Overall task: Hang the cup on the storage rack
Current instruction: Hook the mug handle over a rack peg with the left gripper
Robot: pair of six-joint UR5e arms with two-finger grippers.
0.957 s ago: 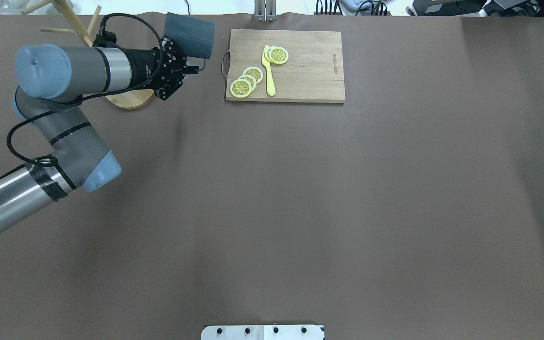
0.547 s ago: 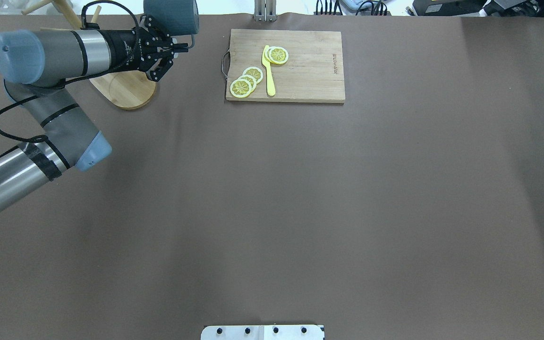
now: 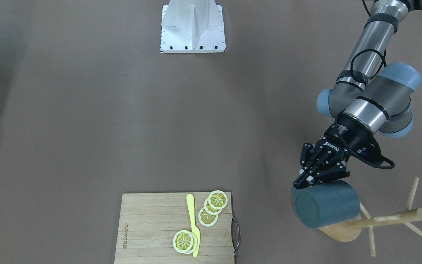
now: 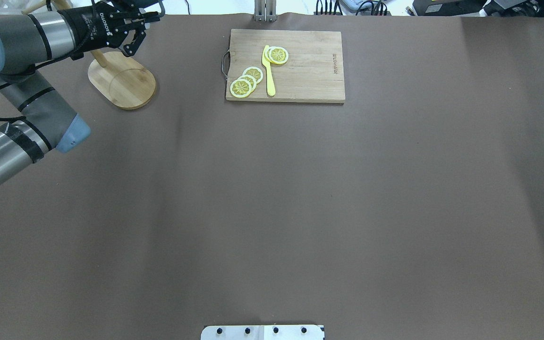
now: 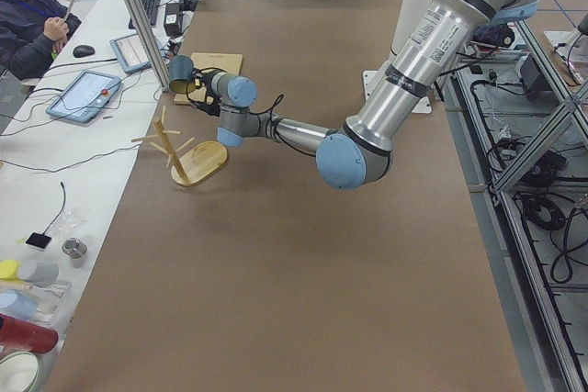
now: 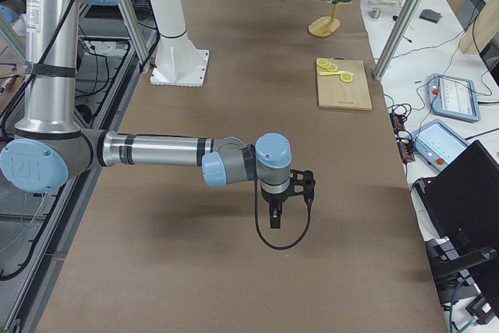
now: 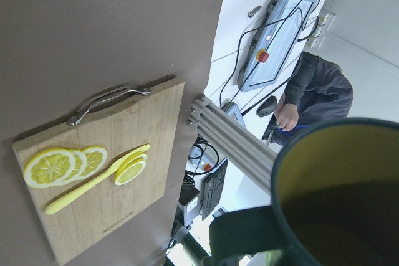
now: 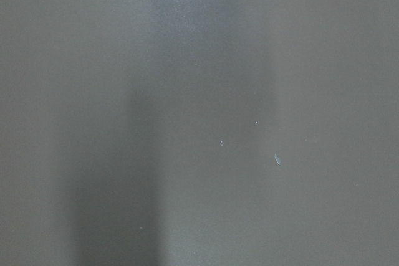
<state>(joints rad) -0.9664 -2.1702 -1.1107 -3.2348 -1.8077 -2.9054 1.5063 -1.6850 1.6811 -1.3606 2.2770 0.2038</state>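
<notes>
Left jaws: clenched on the handle of the cup [image 3: 328,207]; the left gripper [image 3: 319,179] holds it in the air.
Cup: on its side, bottom turned away from the wrist, above and near the mug tree [image 4: 125,82], apart from its pegs.
Right gripper [image 6: 274,216]: well apart, low over the table (jaws: cannot tell).
Done: cup lifted, now at the far left corner.
To do: 1 handle onto 1 peg, then release.
Writing: "ROBOTIQ" on the left gripper; the cutting board [image 3: 152,227] has a burned mark, unreadable.
</notes>
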